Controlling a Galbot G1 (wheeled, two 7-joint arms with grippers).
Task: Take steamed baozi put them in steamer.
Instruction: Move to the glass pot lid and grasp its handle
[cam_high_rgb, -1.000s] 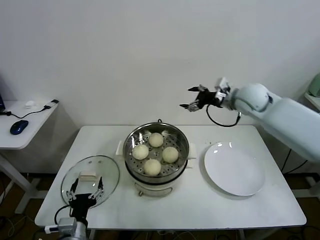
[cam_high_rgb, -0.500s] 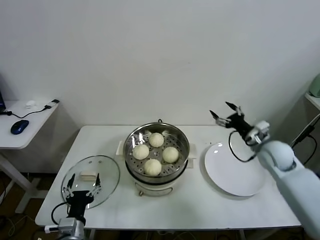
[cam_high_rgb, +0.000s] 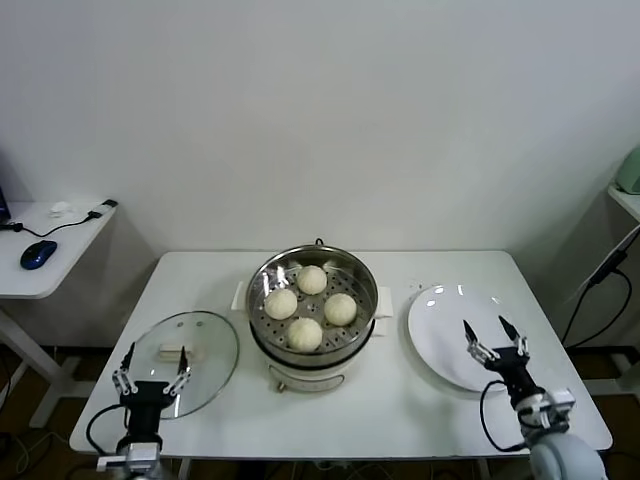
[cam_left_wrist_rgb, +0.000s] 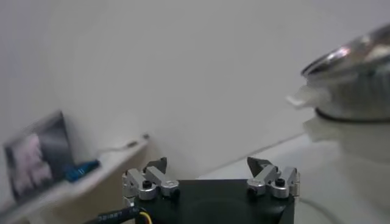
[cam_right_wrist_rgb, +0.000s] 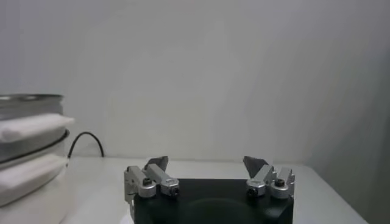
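Several cream-white steamed baozi (cam_high_rgb: 311, 305) lie on the perforated tray inside the shiny round steamer (cam_high_rgb: 266, 322) at the table's middle. My left gripper (cam_high_rgb: 151, 362) stands open at the near left edge of the table, over the glass lid, holding nothing. My right gripper (cam_high_rgb: 491, 335) stands open at the near right, over the front of the white plate, also holding nothing. The left wrist view shows open jaws (cam_left_wrist_rgb: 208, 164) with the steamer (cam_left_wrist_rgb: 356, 67) off to one side. Beyond the right wrist's open jaws (cam_right_wrist_rgb: 206, 163), the steamer's side (cam_right_wrist_rgb: 27, 146) shows.
A round glass lid (cam_high_rgb: 210, 370) with a white handle lies flat at the front left. A bare white plate (cam_high_rgb: 450, 320) sits to the right of the steamer. A side desk with a mouse (cam_high_rgb: 38, 253) stands beyond the table's left edge.
My right arm has swung down from high at the back right to the table's near right edge, over the plate. My left gripper has risen slightly toward the left. Both stayed open.
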